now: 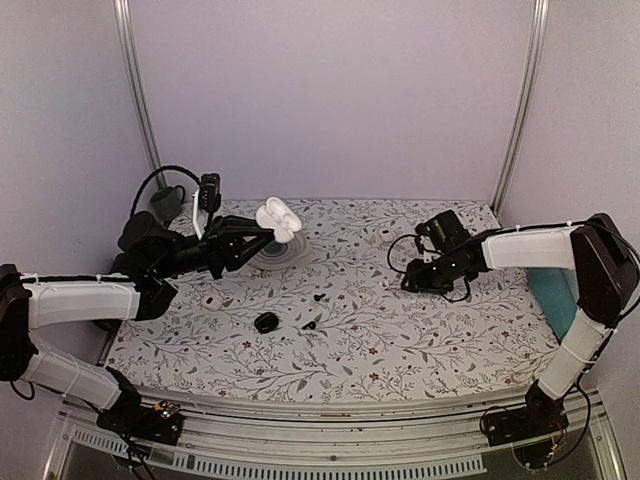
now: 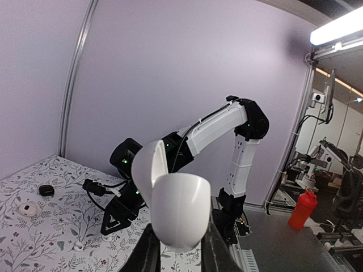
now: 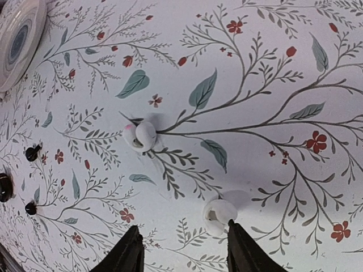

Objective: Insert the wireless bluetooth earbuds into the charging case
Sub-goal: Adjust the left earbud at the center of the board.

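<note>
The left gripper pinches the open charging case, its bottom hidden; right gripper spread beside an earbud.

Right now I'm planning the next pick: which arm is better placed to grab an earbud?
The right. The right fingers, open, hover just over a white earbud, while the left fingers are shut on the open charging case, held aloft.

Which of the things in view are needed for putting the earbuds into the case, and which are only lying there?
Needed:
charging case
white earbud
second white earbud

Only lying there:
round white disc
small black bits
black round lump
teal object
</note>
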Controlling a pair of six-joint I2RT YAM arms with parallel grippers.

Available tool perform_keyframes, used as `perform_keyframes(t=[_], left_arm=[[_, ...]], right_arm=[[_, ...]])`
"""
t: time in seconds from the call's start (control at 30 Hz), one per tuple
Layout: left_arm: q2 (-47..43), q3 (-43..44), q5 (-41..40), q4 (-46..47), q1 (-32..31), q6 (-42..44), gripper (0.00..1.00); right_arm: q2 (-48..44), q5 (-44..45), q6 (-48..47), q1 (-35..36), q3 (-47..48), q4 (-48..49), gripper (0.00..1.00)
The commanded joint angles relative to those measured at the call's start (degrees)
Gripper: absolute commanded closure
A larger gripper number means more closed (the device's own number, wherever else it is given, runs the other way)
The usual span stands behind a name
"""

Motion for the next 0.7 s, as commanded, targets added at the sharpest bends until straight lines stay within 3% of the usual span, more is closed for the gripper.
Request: perform_keyframes(t=[0.0,0.67], left_arm=[[-1.06,-0.40,-0.58,1.19,0.80,0.86,1.00],[-0.32,-0.24,0.03,2.14,0.80,0.28,1.00]], right_arm=[[-1.90,2.99,2.01,1.99,2.21,-4.05,0.54],[2.56,3.56,6.60,4.27,4.09,-5.57,0.60]])
